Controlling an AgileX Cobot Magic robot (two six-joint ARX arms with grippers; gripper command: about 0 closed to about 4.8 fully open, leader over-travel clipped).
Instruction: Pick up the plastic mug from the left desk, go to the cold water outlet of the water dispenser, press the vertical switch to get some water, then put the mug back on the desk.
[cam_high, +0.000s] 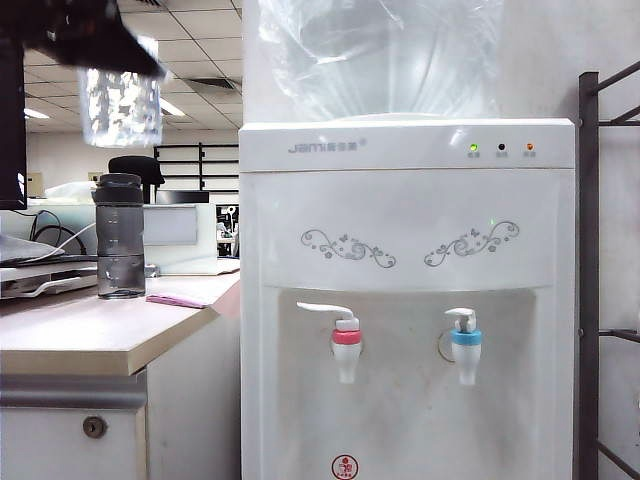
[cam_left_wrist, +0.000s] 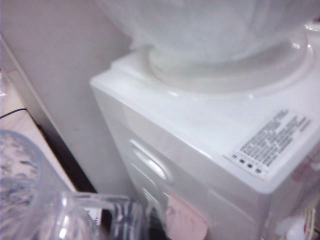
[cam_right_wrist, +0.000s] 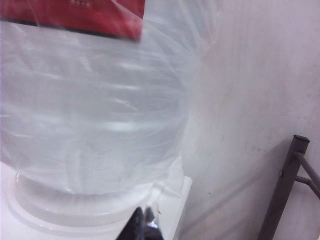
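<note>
Exterior: left end effector (cam_high: 95, 45) upper left, clamped on plastic mug (cam_high: 120, 105) held above the bench (cam_high: 80, 335); left wrist: mug (cam_left_wrist: 45, 200) lower left beside water dispenser (cam_left_wrist: 200, 150); right wrist: right end effector (cam_right_wrist: 141, 225) fingers together, bottom centre.

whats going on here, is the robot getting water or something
Yes, it looks that way. The left gripper holds the clear mug in the air, high above the desk, left of the water dispenser. The mug is nowhere near the blue-collared cold tap yet, and nothing is pressing its lever. The right gripper is shut on nothing, up by the big bottle on top of the dispenser. A dark bottle stands on the desk.
</note>
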